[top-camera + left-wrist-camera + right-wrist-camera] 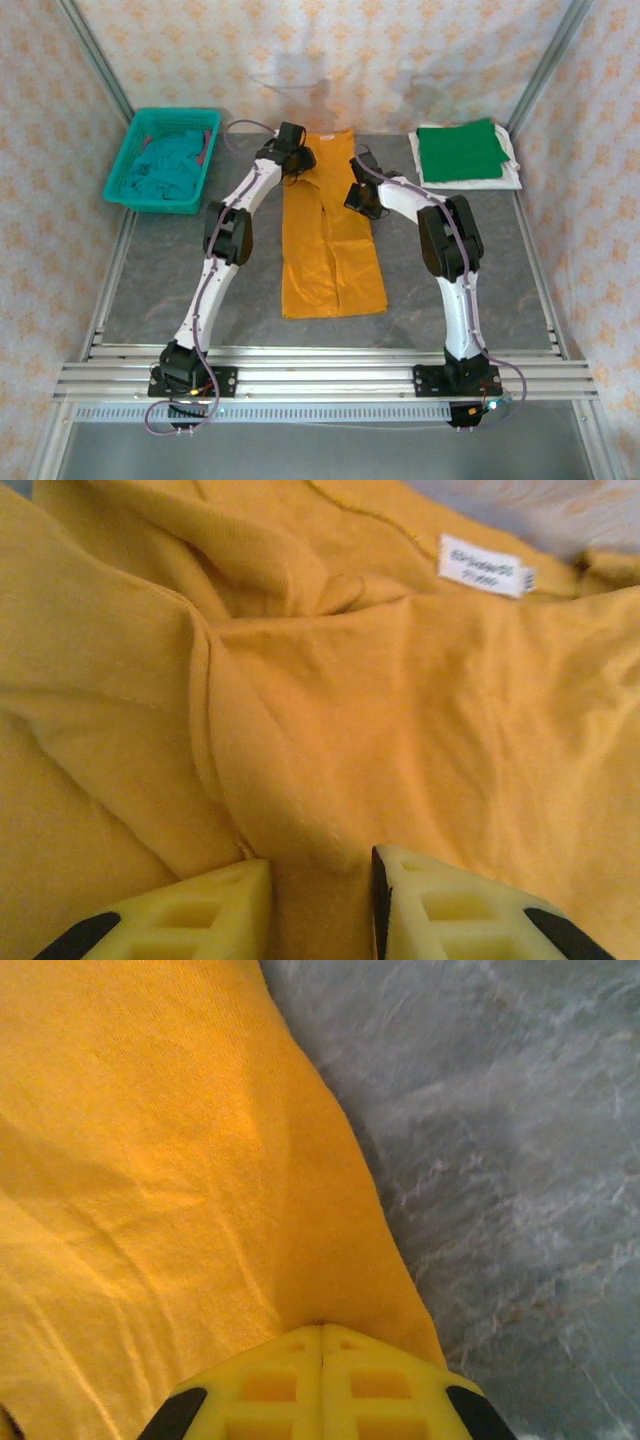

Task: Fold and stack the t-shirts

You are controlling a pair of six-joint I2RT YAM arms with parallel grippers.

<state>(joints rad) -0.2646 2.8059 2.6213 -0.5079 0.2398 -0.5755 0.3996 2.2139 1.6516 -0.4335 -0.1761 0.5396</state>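
Left claw [320, 865]: jaws a little apart, with a ridge of orange cloth running into the gap. I can't tell whether they bite on it.
Right claw [321, 1335]: fingers together. I judge them clamped on the side edge of the orange tee [332, 240], since creases fan out from the tips.
Orange tee: lies on the tabletop [500, 1160] as a long narrow strip between my two claws. Its collar end is under the left claw and its right edge is at the right claw.
Other tees: the green tee [460, 150] sits folded on the white tee [512, 175], well off to the right of the right claw. The teal tee [165, 165] is bunched in the basket [118, 170], well off to the left of the left claw.
Label [483, 565]: small white tag, ahead and to the right of the left claw.
Risk, left: the ridge is thick and rounded. If I close on one layer only, the strip would open out as it lifts.
Risk, right: the hold is at the side edge, so a quick pull could slip the thin cloth free.
Risk, both: lifting unevenly would skew the fold, because the cloth is limp.
Cloth: soft matt knit, wrinkled near the collar and smoother along the right edge.
Tabletop: grey, marbled and hard. It looks smooth, so I expect the tee could slide.
Basket: stiff teal mesh.
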